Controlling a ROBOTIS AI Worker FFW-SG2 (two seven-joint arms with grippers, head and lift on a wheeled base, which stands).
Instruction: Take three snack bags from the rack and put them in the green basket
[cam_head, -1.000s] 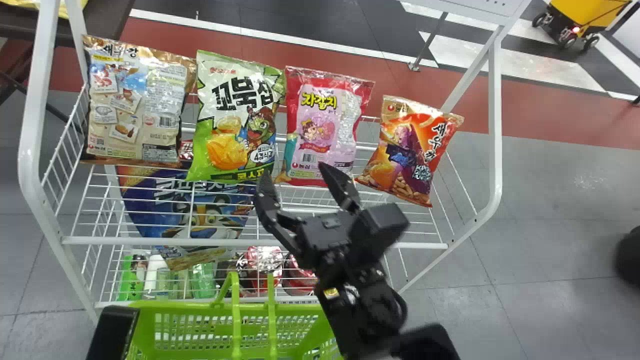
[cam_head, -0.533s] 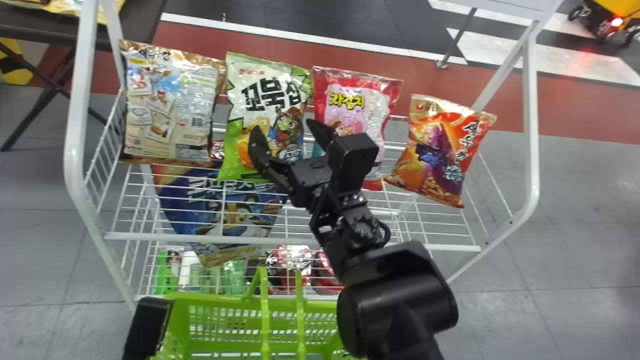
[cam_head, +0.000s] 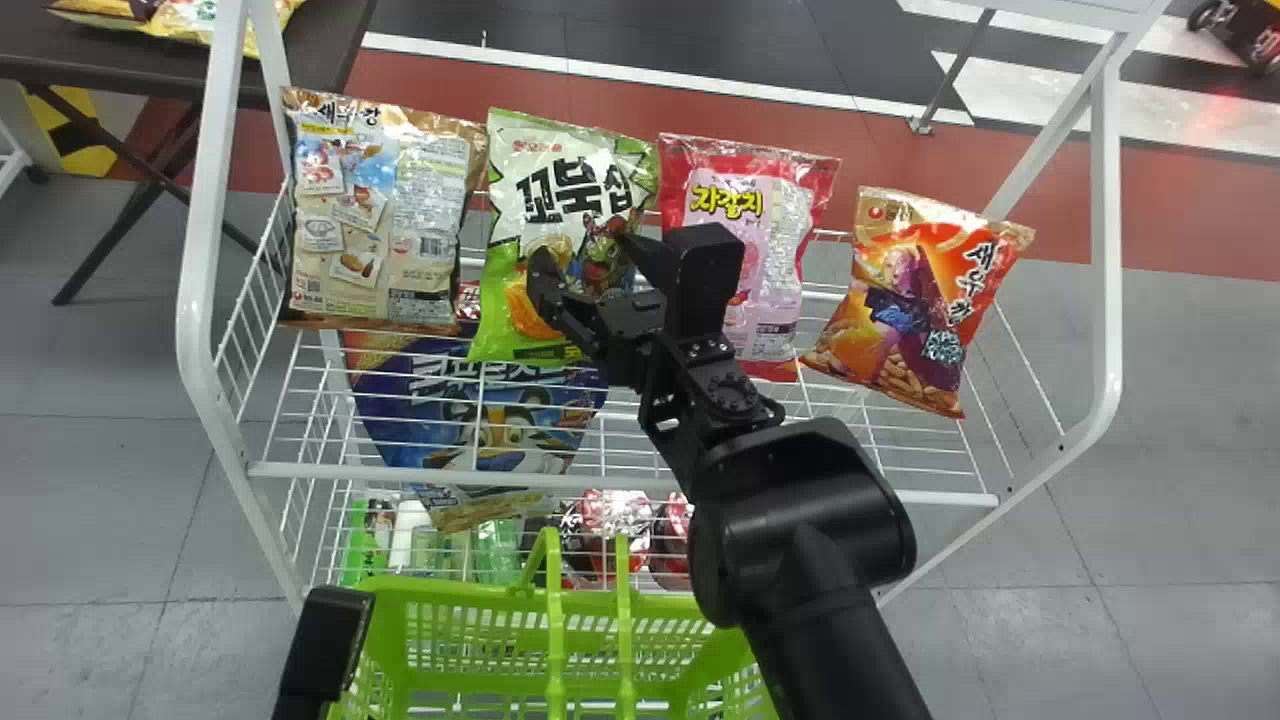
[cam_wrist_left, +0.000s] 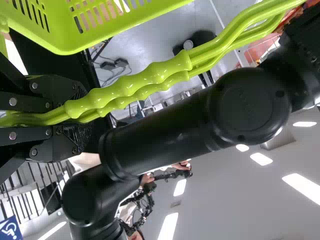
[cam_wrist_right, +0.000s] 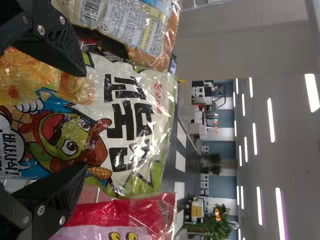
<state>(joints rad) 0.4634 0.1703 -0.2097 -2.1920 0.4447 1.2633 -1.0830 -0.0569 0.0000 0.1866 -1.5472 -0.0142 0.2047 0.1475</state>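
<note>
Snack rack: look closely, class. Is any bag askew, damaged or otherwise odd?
The orange bag at the right end of the rack looks askew: its top leans to the right, more than the neighbouring pink bag's. I can make out no tear or spill on the visible parts of the bags.

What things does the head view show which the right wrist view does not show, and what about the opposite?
The head view adds the green basket, the orange snack bag and the blue pack lower on the rack.

The right wrist view adds ceiling lights and a leafy plant.

Both show the right gripper and the green-and-white, tan and pink-red bags.
</note>
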